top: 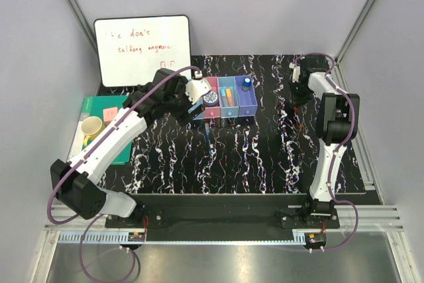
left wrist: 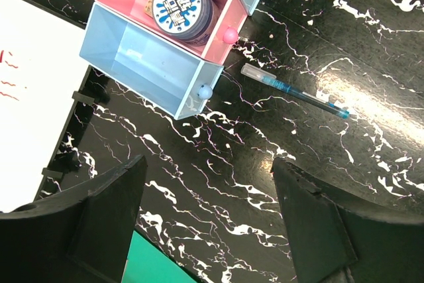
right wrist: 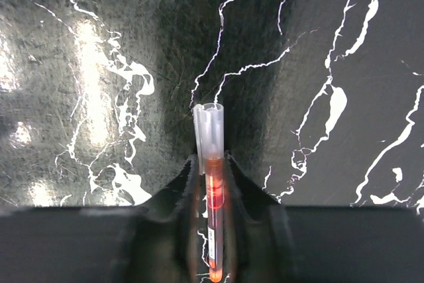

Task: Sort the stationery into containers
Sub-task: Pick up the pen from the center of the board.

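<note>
Right end effector [right wrist: 211,167] pinches the orange pen [right wrist: 210,130] low over the black marbled tabletop [right wrist: 344,64], well apart from the containers [top: 246,105]. Left end effector [left wrist: 211,167] hovers spread near the containers. The tape roll [left wrist: 180,3] sits in the pink compartment, and a blue pen [left wrist: 295,91] lies just beside them.

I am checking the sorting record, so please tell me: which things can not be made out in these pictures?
- First word of the writing on the whiteboard: top view, too small and blurred; the left wrist view cuts it off.
- Items in the third bin from the left: top view, too small; the left wrist view cuts it off.
</note>
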Controlling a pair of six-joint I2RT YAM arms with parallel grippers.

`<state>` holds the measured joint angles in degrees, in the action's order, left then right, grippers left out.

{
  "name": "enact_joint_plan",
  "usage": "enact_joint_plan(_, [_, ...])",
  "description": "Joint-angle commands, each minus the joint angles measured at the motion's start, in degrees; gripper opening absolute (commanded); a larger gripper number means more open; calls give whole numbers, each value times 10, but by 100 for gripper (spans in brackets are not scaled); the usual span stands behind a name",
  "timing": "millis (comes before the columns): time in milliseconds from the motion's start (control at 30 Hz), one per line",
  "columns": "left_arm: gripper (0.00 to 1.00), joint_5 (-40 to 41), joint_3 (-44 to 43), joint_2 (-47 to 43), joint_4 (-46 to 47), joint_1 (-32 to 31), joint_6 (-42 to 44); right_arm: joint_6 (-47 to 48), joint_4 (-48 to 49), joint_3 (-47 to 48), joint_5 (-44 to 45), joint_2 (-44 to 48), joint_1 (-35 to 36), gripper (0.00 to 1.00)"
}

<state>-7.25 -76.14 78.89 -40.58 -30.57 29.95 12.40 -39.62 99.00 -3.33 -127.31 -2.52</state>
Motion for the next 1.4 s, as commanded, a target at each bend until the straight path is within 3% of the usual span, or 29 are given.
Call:
enact_joint_plan(0, [80, -12, 6, 3, 24, 1, -26, 1, -11, -16, 13, -44, 16, 13])
enact_joint_plan(67, [79, -29, 12, 17, 27, 0, -52, 3, -8, -19, 14, -43, 16, 6])
enact_joint_plan(200, [76, -65, 19, 43, 33, 1, -97, 12, -6, -28, 20, -33, 17, 3])
enact_joint_plan(733, [72, -137, 21, 129, 43, -5, -217, 68, -7, -68, 20, 166, 17, 1])
enact_joint_plan(1067, [72, -129, 31, 173, 67, -32, -274, 102, -41, -32, 1, 231, 17, 1])
enact_joint_plan(1367, [72, -25, -1, 223, 69, -34, -321, 97, -107, 90, -36, 243, 18, 2])
